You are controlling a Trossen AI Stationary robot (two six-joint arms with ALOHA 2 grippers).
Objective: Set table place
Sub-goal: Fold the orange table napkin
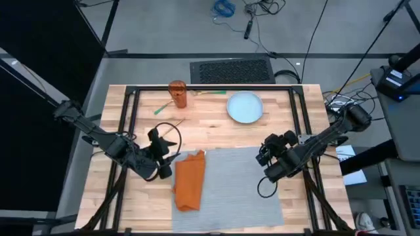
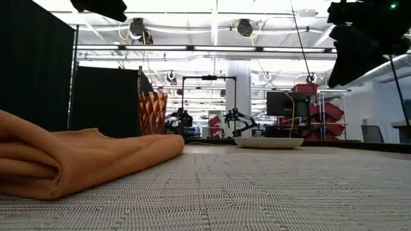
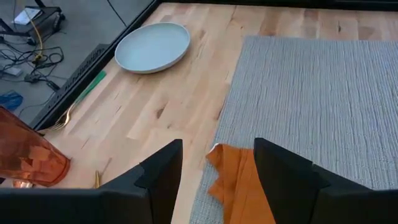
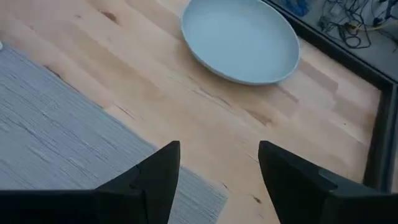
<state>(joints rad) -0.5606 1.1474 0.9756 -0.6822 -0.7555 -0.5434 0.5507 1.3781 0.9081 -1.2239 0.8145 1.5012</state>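
Note:
The grey woven placemat (image 1: 233,187) lies flat on the wooden table (image 1: 210,128), near the front. An orange napkin (image 1: 189,180) rests crumpled on the mat's left edge. The pale blue plate (image 1: 245,107) sits on the bare wood at the far side, and an orange glass (image 1: 178,93) stands to its left. My left gripper (image 3: 217,171) hovers open above the napkin's far corner (image 3: 231,163). My right gripper (image 4: 219,168) hovers open above the mat's far right corner (image 4: 199,186), short of the plate (image 4: 242,37).
A green-handled fork (image 3: 78,99) lies near the table's far edge by the glass (image 3: 25,155). A black frame (image 1: 210,86) edges the table. Bare wood lies between the mat and the plate.

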